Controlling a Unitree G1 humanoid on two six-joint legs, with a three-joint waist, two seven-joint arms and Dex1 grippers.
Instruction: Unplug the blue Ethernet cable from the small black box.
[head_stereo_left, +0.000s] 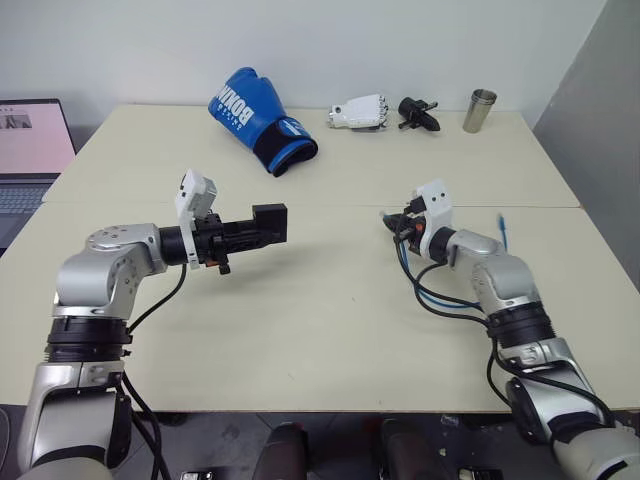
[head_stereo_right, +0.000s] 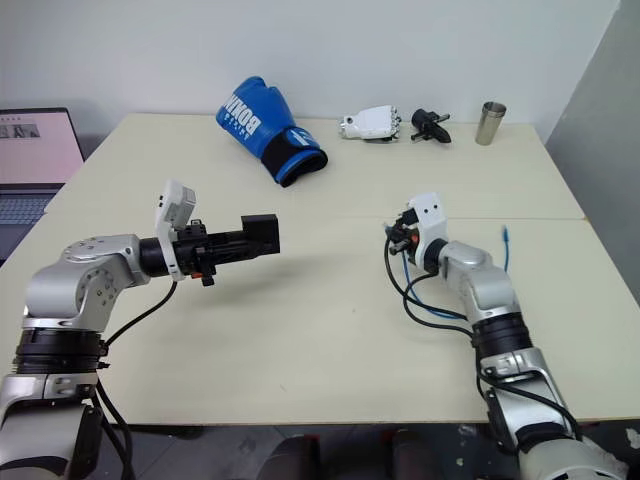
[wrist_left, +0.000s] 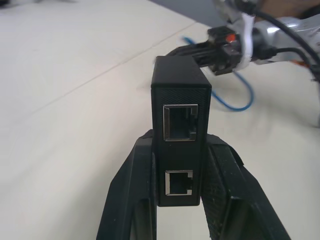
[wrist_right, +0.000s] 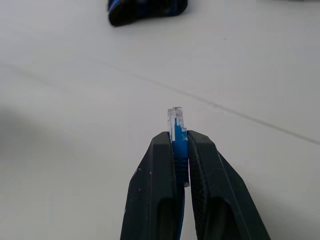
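The small black box (head_stereo_left: 268, 222) is left of the blue Ethernet cable (head_stereo_left: 502, 232).

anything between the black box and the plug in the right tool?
Nothing: bare table separates the black box from the plug pinched in the right tool, per the left eye view.

left gripper (wrist_left: 181, 192) clamped on small black box (wrist_left: 181, 117) at frame centre, two empty ports facing camera, blue Ethernet cable (wrist_left: 235, 95) upper right beside right gripper (wrist_left: 186, 51)

Head stereo pair looks down over table (head_stereo_left: 330, 330); wrist cameras close along jaws.
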